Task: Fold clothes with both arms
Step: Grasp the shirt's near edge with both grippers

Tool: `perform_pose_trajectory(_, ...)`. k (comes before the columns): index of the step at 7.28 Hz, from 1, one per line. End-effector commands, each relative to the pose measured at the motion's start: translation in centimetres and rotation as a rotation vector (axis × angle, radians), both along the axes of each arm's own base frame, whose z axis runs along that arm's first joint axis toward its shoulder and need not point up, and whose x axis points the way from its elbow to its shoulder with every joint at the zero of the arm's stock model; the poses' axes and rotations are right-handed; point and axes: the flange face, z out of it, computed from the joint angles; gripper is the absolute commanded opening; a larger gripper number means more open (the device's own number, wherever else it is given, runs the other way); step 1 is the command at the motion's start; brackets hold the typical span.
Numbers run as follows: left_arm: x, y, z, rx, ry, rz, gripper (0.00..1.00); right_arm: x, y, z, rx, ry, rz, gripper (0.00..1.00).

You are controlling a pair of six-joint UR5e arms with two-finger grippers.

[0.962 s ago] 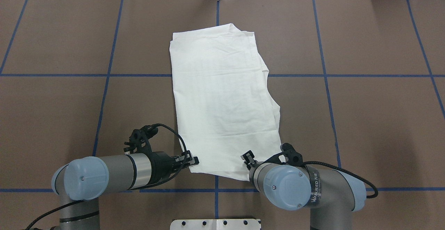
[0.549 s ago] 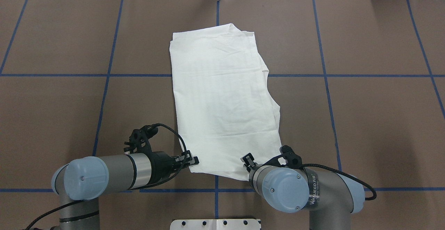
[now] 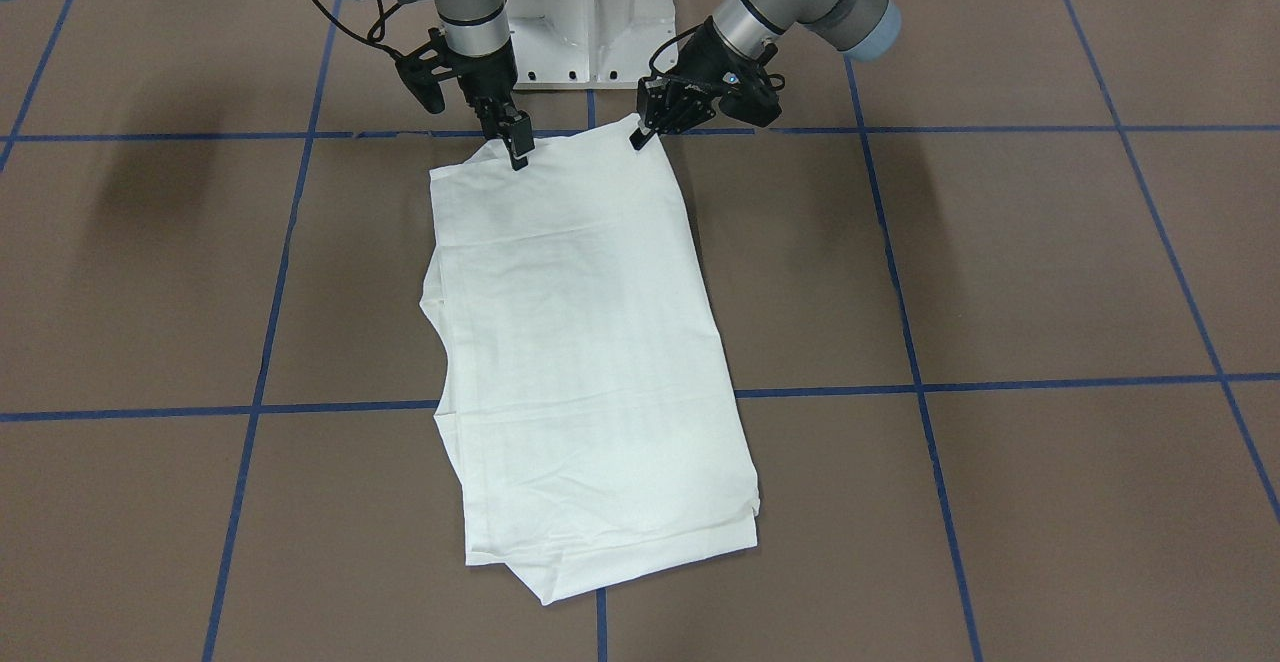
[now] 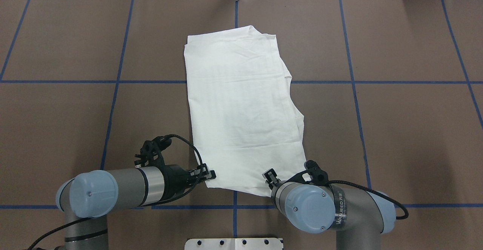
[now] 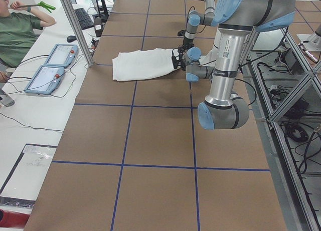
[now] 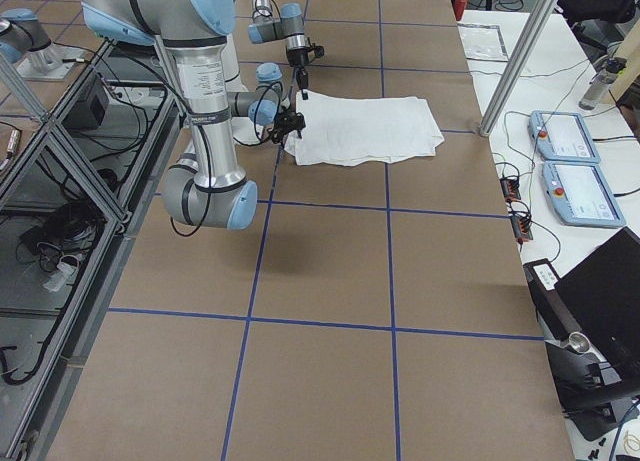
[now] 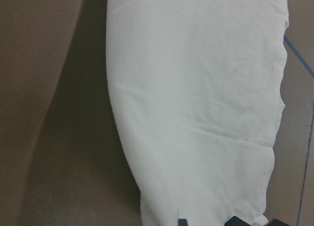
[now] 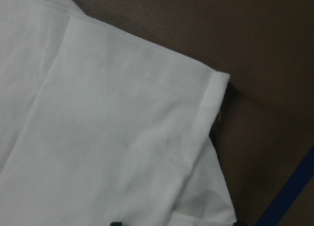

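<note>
The white shirt (image 3: 580, 342) (image 4: 241, 106) lies flat on the brown table, folded into a long panel that runs away from the robot. Its text, collar and label are hidden. My left gripper (image 4: 209, 175) (image 3: 640, 135) is shut on the near left corner, which peaks up slightly at the fingers. My right gripper (image 4: 268, 176) (image 3: 518, 149) is shut on the near hem close to the other corner. The left wrist view has cloth (image 7: 196, 113) filling it above the fingertips. In the right wrist view a folded corner (image 8: 122, 128) sits lifted over its shadow.
The white pedestal base (image 3: 590, 12) (image 4: 234, 242) stands just behind both grippers. Blue tape lines (image 4: 117, 82) grid the table. Beyond the far edge are two control tablets (image 5: 52, 65) and a seated person (image 5: 17, 33). Bare tabletop lies on both sides of the shirt.
The right arm's elbow and wrist have shifted only slightly, its gripper staying at the hem. The left arm and the shirt's far part have not moved.
</note>
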Motion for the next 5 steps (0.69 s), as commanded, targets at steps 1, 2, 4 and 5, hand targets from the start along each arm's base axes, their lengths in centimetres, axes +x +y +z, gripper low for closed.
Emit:
perform_pose_trajectory(1, 0.04, 0.08, 0.00, 0.000, 0.000, 0.002, 0.00, -0.13, -0.09, -0.07, 0.001, -0.001, 0.009, 0.64)
perform_pose_trajectory(2, 0.04, 0.08, 0.00, 0.000, 0.000, 0.002, 0.00, -0.12, -0.31, -0.33, 0.000, -0.011, 0.042, 0.28)
perform_pose_trajectory(4, 0.04, 0.08, 0.00, 0.000, 0.000, 0.002, 0.00, -0.08, -0.43, -0.36, 0.002, -0.013, 0.046, 0.00)
perform_pose_trajectory(5, 0.04, 0.07, 0.00, 0.000, 0.000, 0.000, 0.00, 0.05, -0.69, -0.51, 0.002, -0.016, 0.051, 0.00)
